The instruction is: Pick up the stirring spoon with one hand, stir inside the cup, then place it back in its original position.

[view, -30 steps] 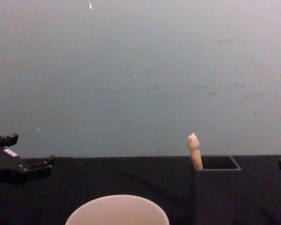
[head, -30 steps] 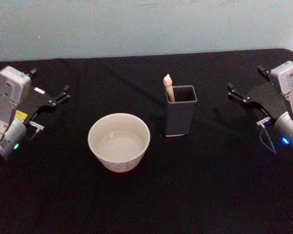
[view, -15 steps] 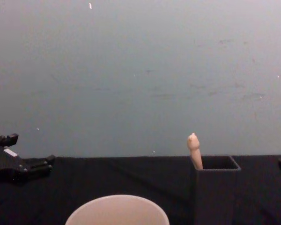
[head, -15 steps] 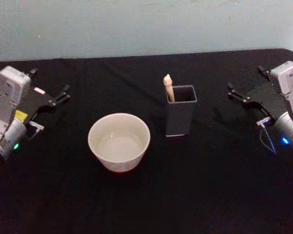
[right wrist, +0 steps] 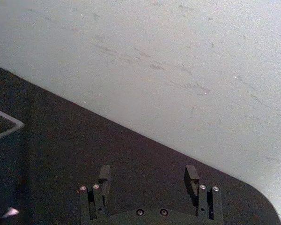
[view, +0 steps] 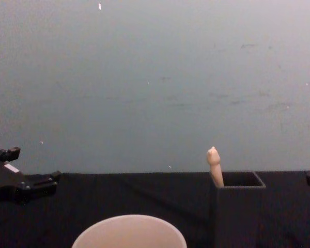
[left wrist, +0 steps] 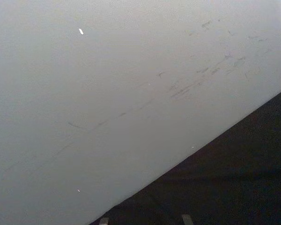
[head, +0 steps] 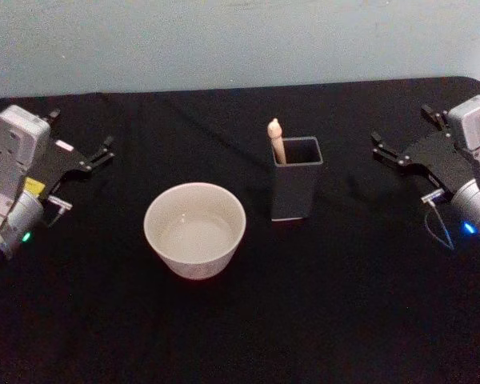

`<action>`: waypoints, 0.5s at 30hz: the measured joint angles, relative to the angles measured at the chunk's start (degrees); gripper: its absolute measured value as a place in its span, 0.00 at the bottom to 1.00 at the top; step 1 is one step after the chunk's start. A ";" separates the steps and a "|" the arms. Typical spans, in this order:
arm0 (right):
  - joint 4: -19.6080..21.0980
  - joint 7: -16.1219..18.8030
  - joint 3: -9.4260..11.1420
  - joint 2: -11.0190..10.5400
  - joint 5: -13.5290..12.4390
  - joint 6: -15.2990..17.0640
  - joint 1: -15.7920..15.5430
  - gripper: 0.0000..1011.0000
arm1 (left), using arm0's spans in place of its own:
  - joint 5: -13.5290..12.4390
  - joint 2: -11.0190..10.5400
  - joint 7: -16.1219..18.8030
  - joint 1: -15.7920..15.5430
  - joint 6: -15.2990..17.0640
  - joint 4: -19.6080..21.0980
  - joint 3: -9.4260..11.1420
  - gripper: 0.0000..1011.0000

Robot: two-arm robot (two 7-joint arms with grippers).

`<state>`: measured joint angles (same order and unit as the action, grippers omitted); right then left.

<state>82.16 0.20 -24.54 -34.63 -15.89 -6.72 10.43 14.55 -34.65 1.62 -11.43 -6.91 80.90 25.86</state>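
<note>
On the black counter (head: pixel 344 304), a wide pale cup (head: pixel 196 264), round and upright, a little left of centre. Just to its right, near but not touching, a dark grey square holder (head: pixel 296 192), upright and open at the top. Inside that holder, the spoon (head: pixel 277 140), propped in the rear left corner, pale wooden handle and rounded knob poking above the rim, shaft and bowl hidden within.

Same layout side-on in the chest view: cup (view: pixel 129 232) low in front, holder (view: pixel 240 217) to its right, spoon (view: pixel 214 165) tilted slightly leftward above the holder's edge.

Left claw (head: pixel 80 134) far out at the left side of the counter, well apart from the cup, released, fingers spread wide, empty. At the left edge of the chest view, the left claw (view: pixel 31 165) again, just above the counter. In the left wrist view, two fingertips of the left claw (left wrist: pixel 144 219) set apart over dark counter.

Right claw (head: pixel 400 126) far out at the right side, well apart from the holder, likewise released and empty. In the right wrist view, the right claw (right wrist: pixel 148 176) with both fingers parted and bare counter between them.

Behind the counter, a plain pale wall (head: pixel 224 40).
</note>
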 joint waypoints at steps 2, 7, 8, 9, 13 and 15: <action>0.87 0.97 0.52 -0.12 -0.95 0.11 -0.49 0.99 | 0.00 0.00 0.00 0.00 0.00 0.00 0.00 0.99; 4.74 4.68 2.47 -0.66 -4.99 1.02 -2.52 0.99 | 0.00 0.00 0.00 0.00 0.00 0.00 0.00 0.99; 5.34 5.26 2.72 -0.72 -5.71 1.23 -2.80 0.99 | 0.00 0.00 0.00 0.00 0.00 0.00 0.00 0.99; 5.89 5.90 2.96 -0.77 -6.36 1.42 -3.08 0.99 | 0.00 0.00 0.00 0.00 0.00 0.00 0.00 0.99; 9.34 9.87 4.32 -1.17 -10.44 2.98 -4.65 0.99 | 0.00 0.00 0.00 0.00 0.00 0.00 0.00 0.99; 10.39 11.18 4.57 -1.26 -11.61 3.79 -4.97 0.99 | 0.00 0.00 0.00 0.00 0.00 0.00 0.00 0.99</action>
<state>92.56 11.38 -19.98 -35.89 -27.50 -2.93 5.46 14.55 -34.65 1.62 -11.43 -6.91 80.90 25.86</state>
